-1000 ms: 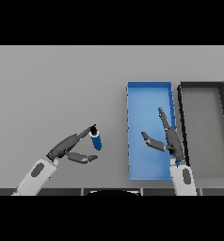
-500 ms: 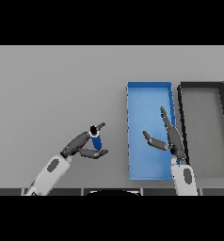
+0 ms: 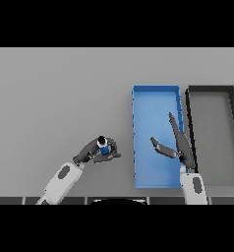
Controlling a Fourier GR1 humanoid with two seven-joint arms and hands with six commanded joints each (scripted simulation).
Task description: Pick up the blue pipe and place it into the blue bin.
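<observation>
Grasping is the step in hand, by the look of it. On the left side of the grey bench (image 3: 55, 88), the left robot hand (image 3: 93, 152) has its fingers and thumb curled round the blue pipe (image 3: 103, 146), a short blue cylinder with a dark end showing at the top. The pipe stands between the fingers, near the bench's front edge and a little apart from the blue bin (image 3: 156, 96), which lies to its right. Whether the pipe is already off the surface or resting on it cannot be told from above.

The next move, as I judge it, calls for carrying the pipe rightward over the bin's near wall and letting it go inside, with enough lift to clear the rim.

Over the bin's lower half hangs the right robot hand (image 3: 179, 147), fingers straight and thumb spread, holding nothing; it sits where the pipe may need to land, so it could be in the way. Just right of the blue bin, side by side with it, lies a black bin (image 3: 212, 90) with a grey floor.

The bench is plain, flat grey throughout, and little of the room beyond it shows.
</observation>
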